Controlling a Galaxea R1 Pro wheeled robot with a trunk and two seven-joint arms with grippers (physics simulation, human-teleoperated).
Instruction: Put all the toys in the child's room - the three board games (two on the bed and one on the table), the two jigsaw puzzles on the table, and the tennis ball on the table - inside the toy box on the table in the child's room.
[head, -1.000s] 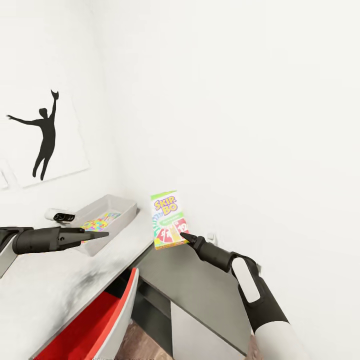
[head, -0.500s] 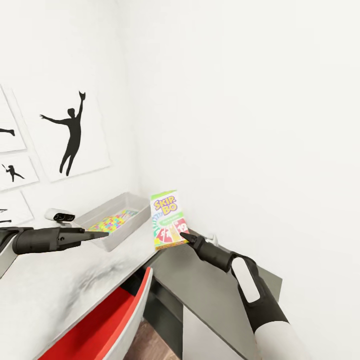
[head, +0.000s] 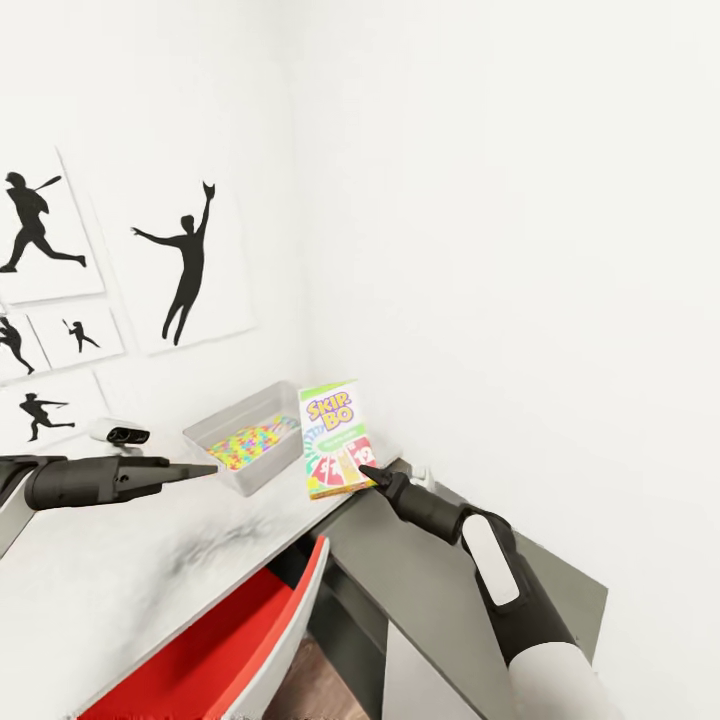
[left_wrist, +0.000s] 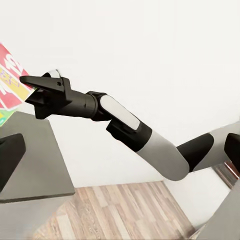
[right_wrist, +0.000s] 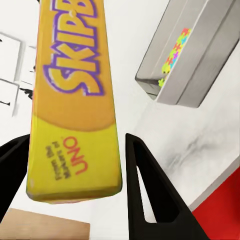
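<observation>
Child's bedroom, rendered: baseball-player posters (head: 190, 262) hanging on white wall, desk (head: 110, 570) carrying tray (head: 225, 425) of puzzle pieces, red-and-white chair (head: 225, 640) sitting beneath, wood-plank floor (left_wrist: 125, 210) showing.

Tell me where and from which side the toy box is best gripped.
Grip the toy box by its near long wall, the one facing the chair. Come from above, one finger inside and one outside: the walls are low and thin, and the tray lies flat on the table. Mind the jigsaw puzzle inside, which probably leaves little room.
</observation>
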